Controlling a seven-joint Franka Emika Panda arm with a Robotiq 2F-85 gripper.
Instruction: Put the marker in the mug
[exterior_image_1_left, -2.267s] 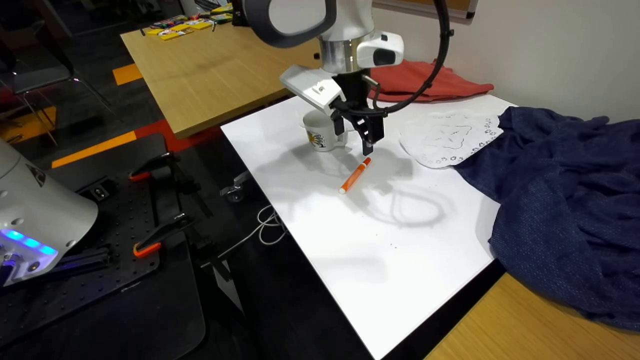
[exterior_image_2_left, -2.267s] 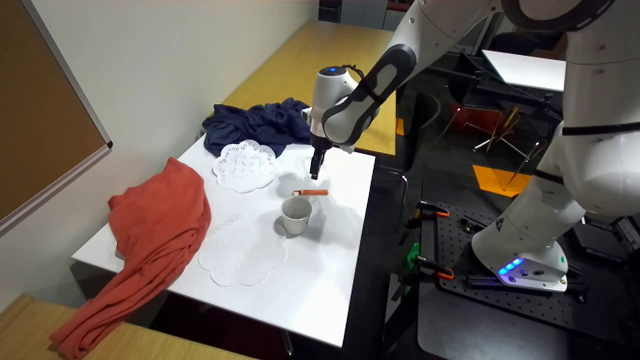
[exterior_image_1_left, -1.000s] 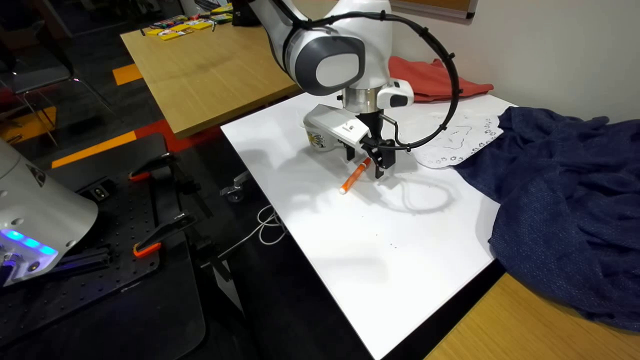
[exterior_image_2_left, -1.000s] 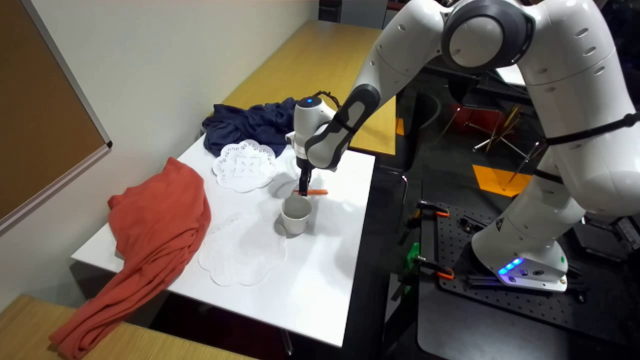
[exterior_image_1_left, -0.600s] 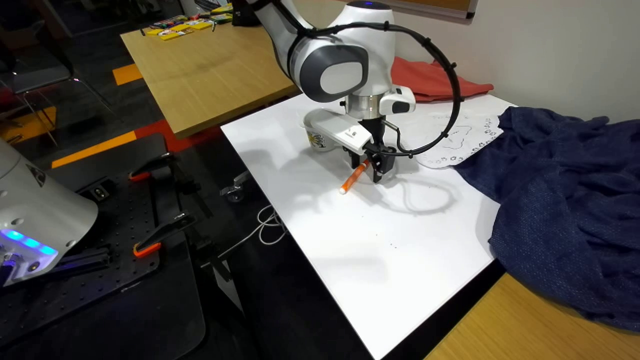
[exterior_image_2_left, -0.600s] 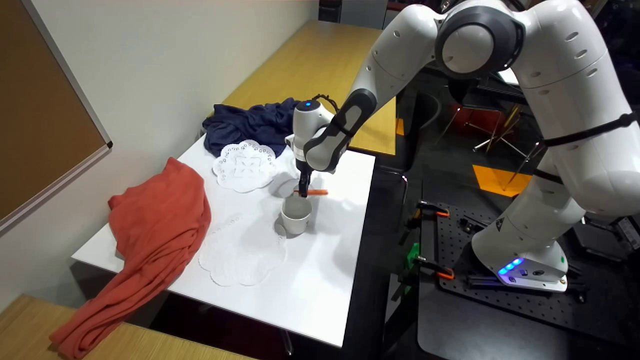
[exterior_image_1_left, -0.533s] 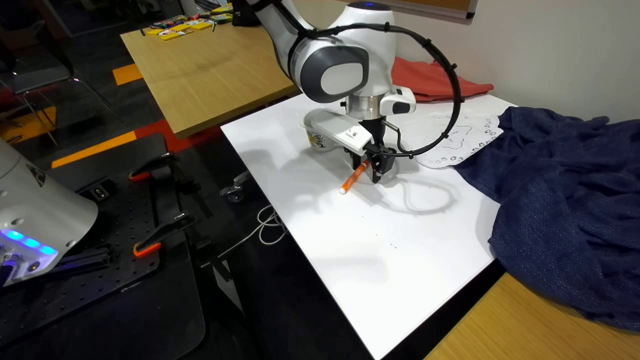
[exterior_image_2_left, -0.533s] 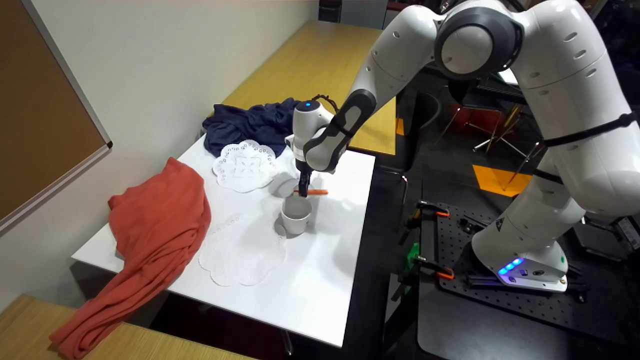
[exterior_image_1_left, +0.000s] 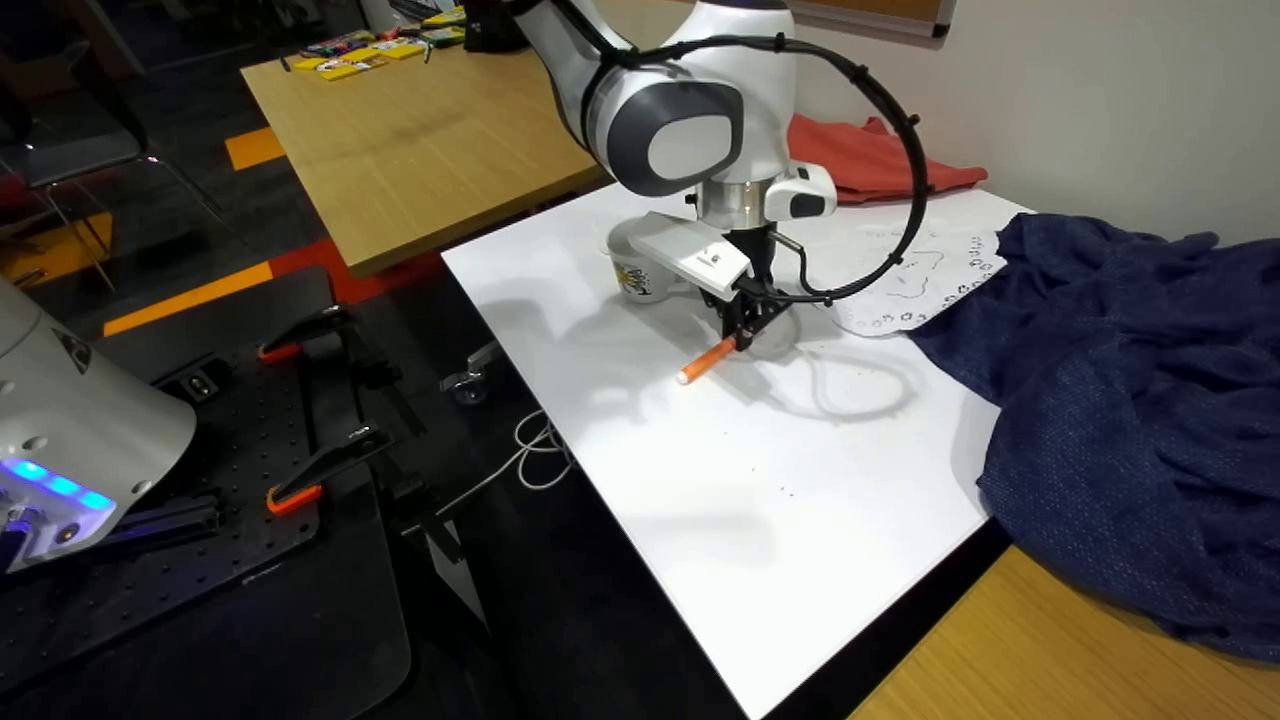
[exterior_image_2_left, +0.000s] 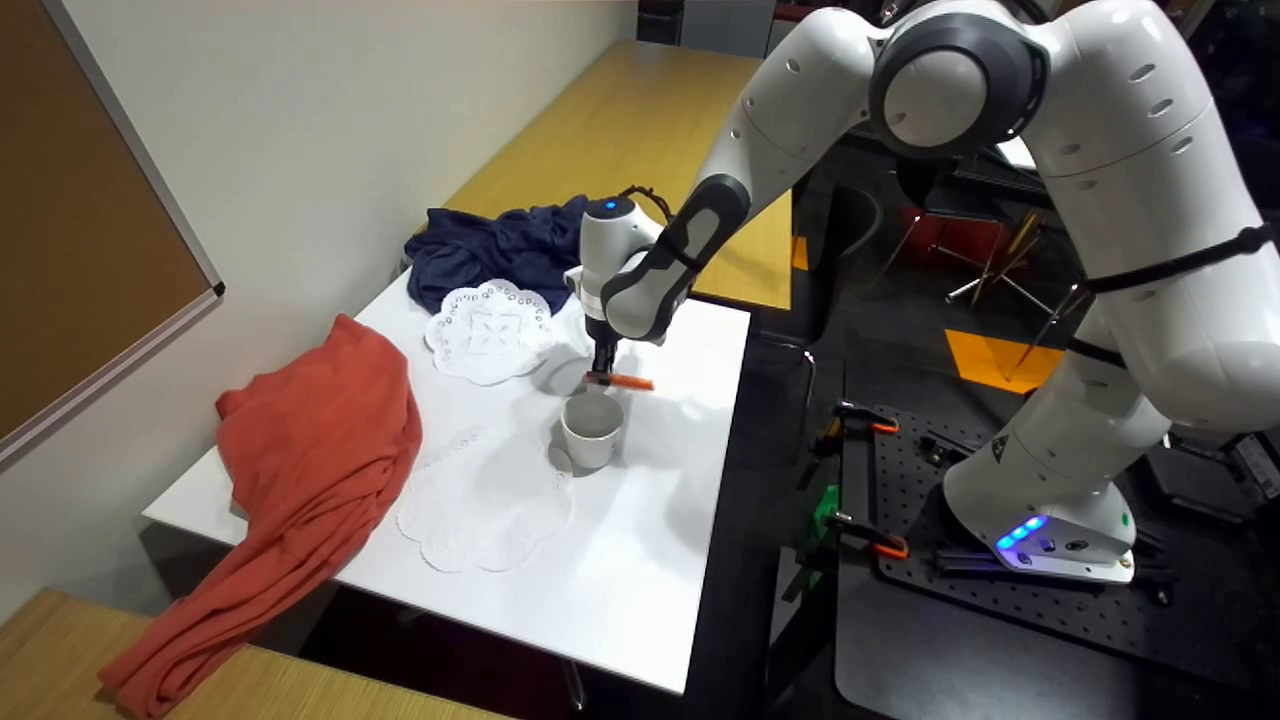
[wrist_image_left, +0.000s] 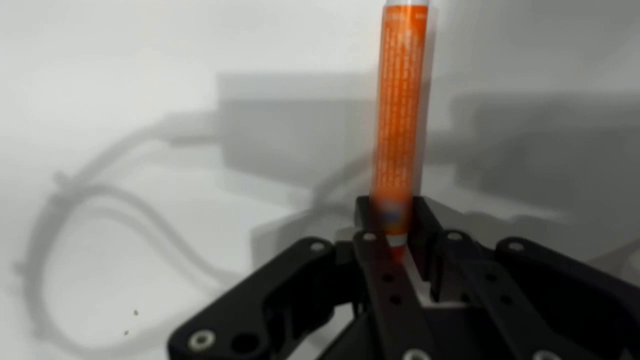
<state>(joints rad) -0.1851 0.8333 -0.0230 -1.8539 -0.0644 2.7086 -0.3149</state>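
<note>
Wrist view: your gripper (wrist_image_left: 392, 216) pinches one orange marker (wrist_image_left: 400, 110) (print illegible) between both jaws. One mug (exterior_image_1_left: 637, 272) (lettering unreadable) stands near the marker, closer to the robot-side edge of the desk (exterior_image_2_left: 640, 600) than the two doilies (exterior_image_2_left: 490, 332).

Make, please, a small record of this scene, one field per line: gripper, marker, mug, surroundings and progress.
gripper: closed on the marker, near its red end
marker: orange; whether it fully clears the white table, I cannot tell
mug: whitish, upright on the white table, with a yellow and black print
surroundings: red cloth and dark blue cloth, each reaching past the white table's edge; two white doilies
progress: marker gripped, not yet in the mug
</note>
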